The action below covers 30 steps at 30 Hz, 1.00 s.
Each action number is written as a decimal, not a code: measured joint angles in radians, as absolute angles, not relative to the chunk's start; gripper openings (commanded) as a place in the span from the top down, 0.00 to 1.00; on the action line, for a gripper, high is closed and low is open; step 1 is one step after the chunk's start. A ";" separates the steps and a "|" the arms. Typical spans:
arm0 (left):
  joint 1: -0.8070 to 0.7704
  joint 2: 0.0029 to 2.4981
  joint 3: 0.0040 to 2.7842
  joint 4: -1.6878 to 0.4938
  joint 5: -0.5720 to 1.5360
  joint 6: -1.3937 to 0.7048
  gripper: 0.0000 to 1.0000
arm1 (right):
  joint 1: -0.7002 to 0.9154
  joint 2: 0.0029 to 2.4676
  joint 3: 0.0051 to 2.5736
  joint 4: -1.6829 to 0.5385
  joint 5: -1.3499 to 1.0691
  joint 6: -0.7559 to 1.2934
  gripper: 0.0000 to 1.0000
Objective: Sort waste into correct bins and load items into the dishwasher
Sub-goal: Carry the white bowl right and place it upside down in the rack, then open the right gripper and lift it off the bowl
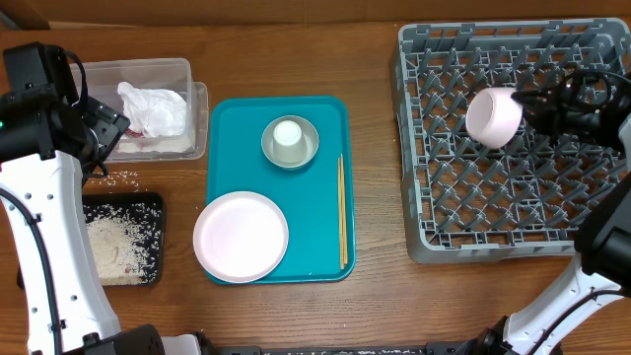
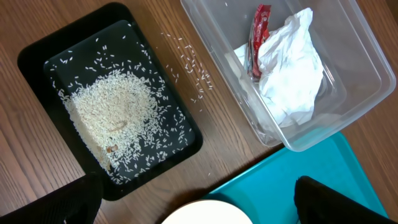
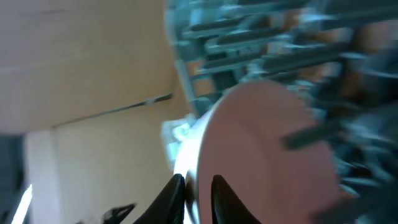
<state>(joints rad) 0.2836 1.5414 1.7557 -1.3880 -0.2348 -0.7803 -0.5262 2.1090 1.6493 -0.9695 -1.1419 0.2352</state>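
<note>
The right hand [image 1: 533, 103] is straddling the rim of the white round cup [image 1: 492, 117] over the grey pegged plastic rack [image 1: 463, 202] at two o'clock; I can't tell whether it is gripping. The left hand [image 2: 200, 202] is hanging released.

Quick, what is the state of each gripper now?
Left gripper: open, holding nothing.
Right gripper: closed on the rim of the white round cup.

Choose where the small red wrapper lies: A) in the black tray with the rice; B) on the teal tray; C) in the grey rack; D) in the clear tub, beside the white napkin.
D: the left wrist view shows the red wrapper inside the clear tub, lying against the napkin.
</note>
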 measured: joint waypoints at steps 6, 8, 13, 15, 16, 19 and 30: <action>0.284 1.541 1.756 -1.388 -0.235 -0.780 0.00 | -0.563 2.009 1.649 -1.014 -0.902 0.278 0.72; 0.284 1.541 1.756 -1.388 -0.235 -0.780 0.00 | -0.570 1.942 1.651 -1.031 -0.818 0.289 0.72; 0.284 1.541 1.756 -1.388 -0.235 -0.780 0.00 | -0.552 1.798 1.670 -1.095 -0.686 0.286 0.72; 0.284 1.541 1.756 -1.388 -0.235 -0.780 0.00 | -0.521 1.768 1.675 -1.119 -0.660 0.267 0.71; 0.284 1.541 1.756 -1.388 -0.235 -0.780 0.00 | -0.493 1.762 1.676 -1.130 -0.645 0.254 0.70; 0.284 1.541 1.756 -1.388 -0.235 -0.780 0.00 | -0.407 1.772 1.670 -1.127 -0.569 0.229 0.69; 0.284 1.541 1.756 -1.388 -0.235 -0.780 0.00 | -0.192 1.871 1.573 -1.045 -0.189 0.330 0.92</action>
<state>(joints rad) 0.2836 1.5414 1.7557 -1.3884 -0.2348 -0.7803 -0.1921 1.8709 1.5730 -1.0447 -0.1890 0.3298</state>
